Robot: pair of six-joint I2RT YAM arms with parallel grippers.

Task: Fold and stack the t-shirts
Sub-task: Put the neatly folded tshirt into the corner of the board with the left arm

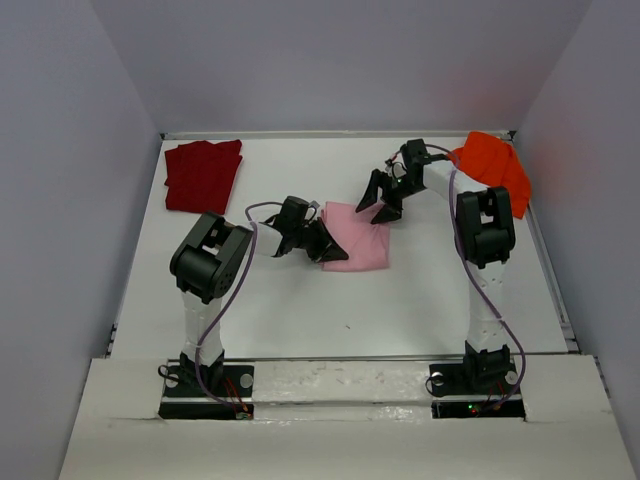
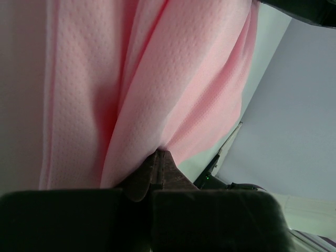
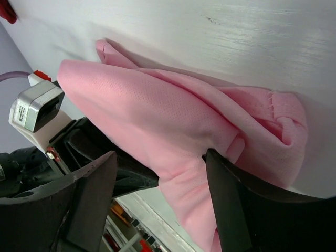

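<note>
The light pink t-shirt (image 1: 358,244) lies bunched in the middle of the table; it also shows in the left wrist view (image 2: 173,79) and the right wrist view (image 3: 173,115). My left gripper (image 1: 325,243) is shut on its left edge, the cloth pinched between the closed fingertips (image 2: 157,160). My right gripper (image 1: 378,208) is open above the shirt's far edge, its fingers (image 3: 231,199) straddling a fold. The dark red t-shirt (image 1: 202,175) lies folded at the far left. The bright orange t-shirt (image 1: 493,166) is heaped at the far right.
The white table (image 1: 300,310) is walled by grey panels on the left, back and right. The right arm's upper link (image 1: 485,225) stands next to the orange heap.
</note>
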